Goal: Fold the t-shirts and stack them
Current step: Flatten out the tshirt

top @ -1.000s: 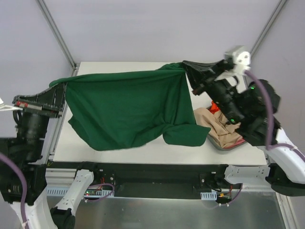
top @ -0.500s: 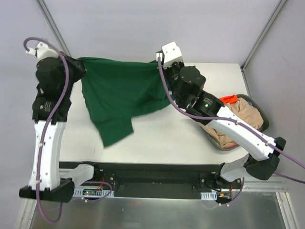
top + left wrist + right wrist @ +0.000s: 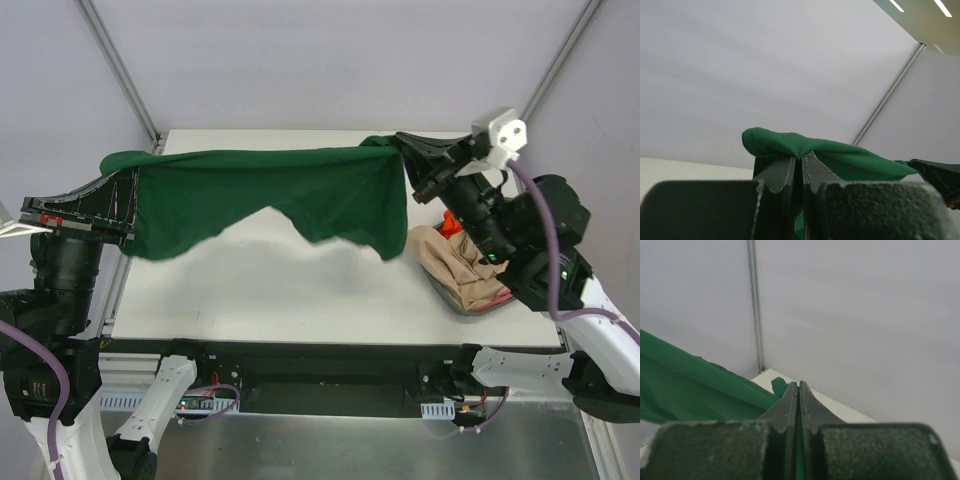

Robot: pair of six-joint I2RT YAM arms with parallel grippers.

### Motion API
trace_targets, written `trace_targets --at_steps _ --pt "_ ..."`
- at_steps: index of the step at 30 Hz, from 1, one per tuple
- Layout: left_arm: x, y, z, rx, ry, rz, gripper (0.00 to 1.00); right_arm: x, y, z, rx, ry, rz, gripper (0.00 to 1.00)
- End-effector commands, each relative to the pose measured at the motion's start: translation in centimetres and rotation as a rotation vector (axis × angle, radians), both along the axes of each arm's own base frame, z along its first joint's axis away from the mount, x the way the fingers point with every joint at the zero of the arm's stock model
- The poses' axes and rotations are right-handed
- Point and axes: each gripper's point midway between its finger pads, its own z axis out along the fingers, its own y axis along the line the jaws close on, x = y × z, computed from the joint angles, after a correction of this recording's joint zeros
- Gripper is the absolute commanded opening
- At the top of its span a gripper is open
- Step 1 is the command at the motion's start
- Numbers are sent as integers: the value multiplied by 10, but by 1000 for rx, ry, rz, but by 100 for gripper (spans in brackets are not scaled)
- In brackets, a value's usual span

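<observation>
The left fingers [image 3: 785, 175] are pressed together on a bunched fold of the green t-shirt [image 3: 830, 155], with cloth humped over their tips. The right fingers [image 3: 788, 405] are pinched just as tightly on a thin edge of the same garment, and a small green tab shows just past them.

Seen from overhead, the 2 grips sit well apart at opposite ends of the upper edge. The shirt hangs between them as a stretched band above the worktop [image 3: 300, 290]. Its lower edge sags and curls loose and appears to be clear of the surface. I cannot tell which corners or seams are held.

The cloth looks light and limp, with no stiffness of its own, so it should drape wherever the 2 holds carry it and trail behind them. Knit fabric like this ought to bite well between the fingers, though a thin pinch could creep out under a sharp tug. Matching holds at both shoulders or both hem corners would likely let it settle flat.

Further right, under the right arm, a dark basket [image 3: 458, 303] holds a beige t-shirt [image 3: 455, 265] and an orange t-shirt [image 3: 450, 222].
</observation>
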Motion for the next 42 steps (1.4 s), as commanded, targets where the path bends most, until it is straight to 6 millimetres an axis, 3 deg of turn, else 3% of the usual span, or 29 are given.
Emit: trace_targets --at_steps 1,5,9,13,16,17,18,19,20,21,22,23,24,28,30,33,37,42 --pt "-17 4 33 3 -112 19 0 -29 -23 33 87 -30 85 0" --pt "1 5 30 10 -80 36 0 -20 -22 34 56 -25 38 1" --pt "64 21 0 -10 62 148 0 20 -11 11 -31 12 -135 0" --pt "150 52 -57 9 279 353 4 79 14 -38 -143 105 -230 0" --pt "215 71 -115 86 468 496 13 140 35 -104 -174 262 -202 0" --pt "239 75 -140 135 543 527 21 161 45 -131 -194 315 -188 3" --pt "259 76 -167 184 621 539 40 181 52 -159 -220 367 -182 11" --pt "275 75 -189 235 681 532 63 200 55 -183 -233 416 -191 24" --pt "290 73 -212 275 741 523 96 218 63 -215 -267 479 -202 45" --pt "300 74 -231 303 800 523 99 226 67 -233 -301 523 -203 60" --pt "306 75 -244 319 846 532 99 231 68 -239 -314 544 -219 76" --pt "311 78 -256 331 892 548 99 234 68 -244 -331 561 -228 80" --pt "312 81 -264 339 923 564 99 234 68 -244 -337 566 -227 98" --pt "304 81 -287 336 981 566 99 218 63 -246 -334 584 -201 96" --pt "295 78 -298 317 1002 547 99 203 59 -260 -348 623 -171 96" --pt "274 66 -322 274 1048 471 99 173 57 -290 -348 720 -106 96" --pt "239 49 -371 208 1147 377 99 135 60 -343 -337 860 2 96" --pt "201 33 -427 156 1277 289 99 117 58 -396 -389 971 15 96"
